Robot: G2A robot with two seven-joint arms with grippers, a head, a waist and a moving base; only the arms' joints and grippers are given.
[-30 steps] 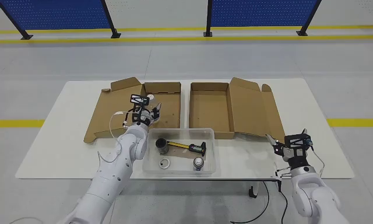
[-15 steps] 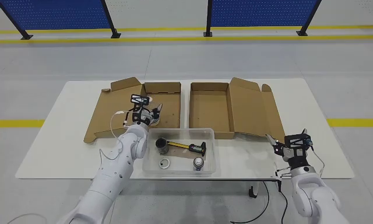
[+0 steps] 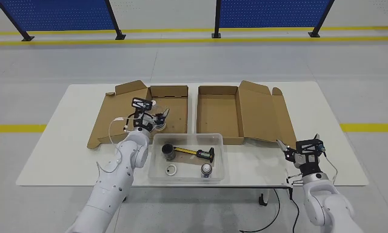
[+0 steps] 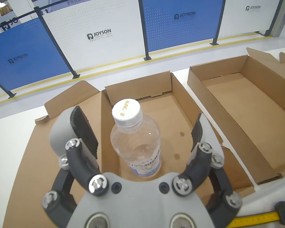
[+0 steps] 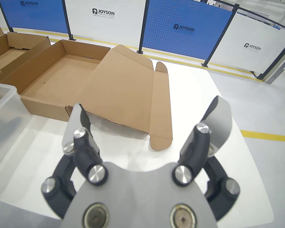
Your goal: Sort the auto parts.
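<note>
Left box: a shallow brown cardboard box (image 3: 176,93) with its lid folded open lay left of centre in the top view.
Bottle: a clear plastic bottle with a white cap (image 4: 135,143) stood upright on that box's floor, near its lower wall.
Left pincer: the left gripper (image 4: 137,117) hung over the bottle with its fingers (image 4: 82,126) spread wide on either side. They were clear of the plastic and gripped nothing.
Bin: a clear plastic bin (image 3: 185,135) sat at lower centre, just below both boxes. It held a black cylinder (image 3: 168,150), a white ring (image 3: 172,170), a yellow-and-black measuring tool (image 3: 197,153) and a small silver cylinder (image 3: 207,170).
Right box: a second open brown cardboard box (image 3: 215,114), right of centre, showed a bare floor.
Right pincer: the right gripper (image 5: 147,103) stood at the lower right of the table, wide open and holding nothing.
Progress: early, by my reading, with one item boxed and four left in the bin.
</note>
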